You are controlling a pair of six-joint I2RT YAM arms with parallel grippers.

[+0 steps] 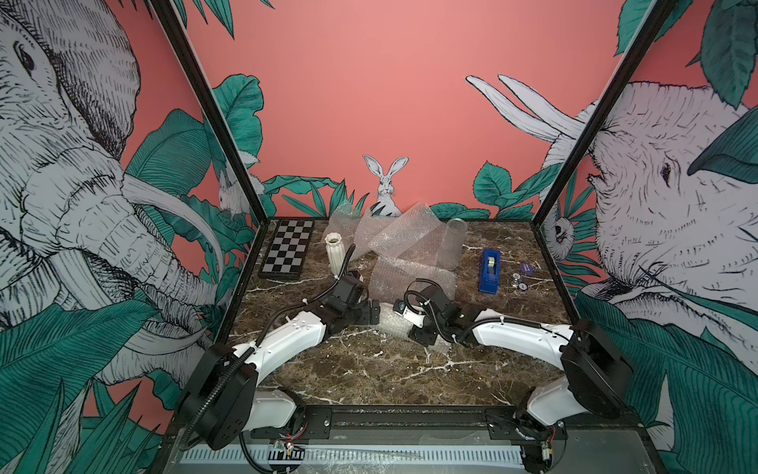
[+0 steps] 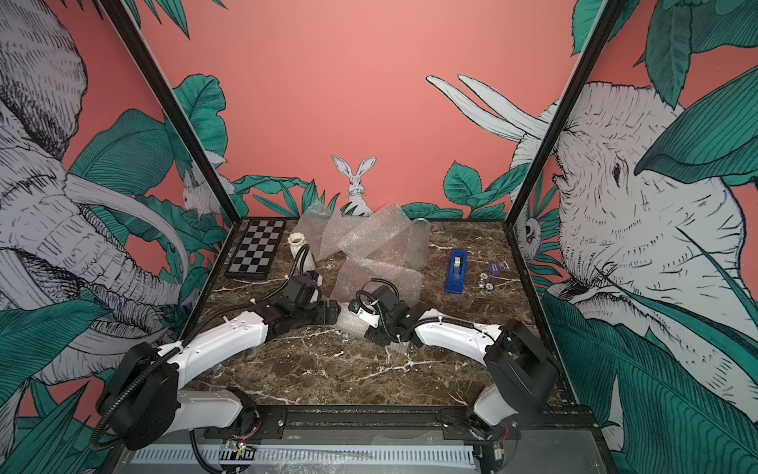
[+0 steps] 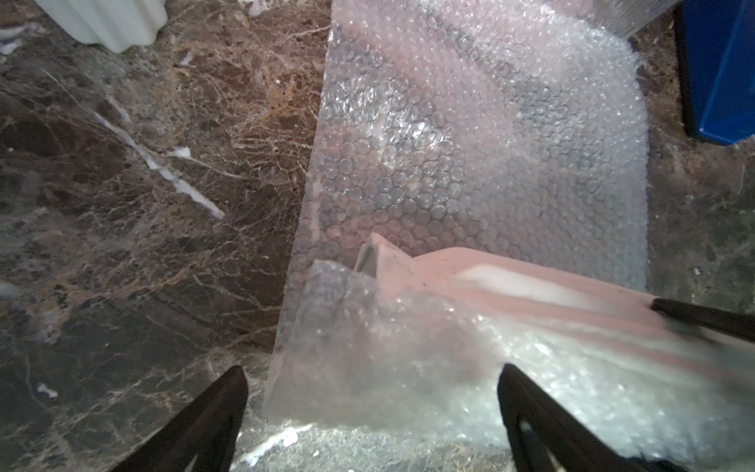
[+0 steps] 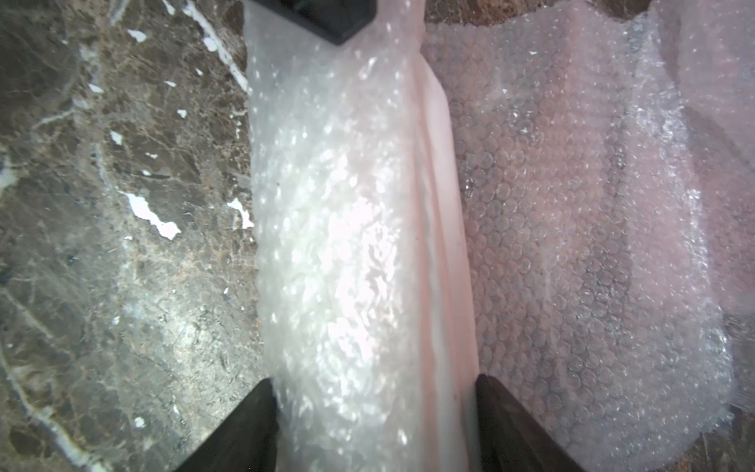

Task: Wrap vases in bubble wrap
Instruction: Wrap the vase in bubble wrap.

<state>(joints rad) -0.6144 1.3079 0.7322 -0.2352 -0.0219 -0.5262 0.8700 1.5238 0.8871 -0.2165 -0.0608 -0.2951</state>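
Bubble wrap (image 4: 327, 245) half-rolled over the fluted white vase (image 4: 439, 184) may spring back: the left end effector (image 3: 372, 367) is released, the right end effector (image 4: 374, 378) straddles it, grip unclear.

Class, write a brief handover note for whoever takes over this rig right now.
Left pincer: open, at one end of the lying white vase.
Right pincer: straddles that vase; grip unclear.
The vase lies partly rolled in a wrap sheet at mid-table.
The second white vase and glass vase stand at the back, unwrapped, by spare sheets.
Done: first roll begun.
To do: finish it, wrap the other two.
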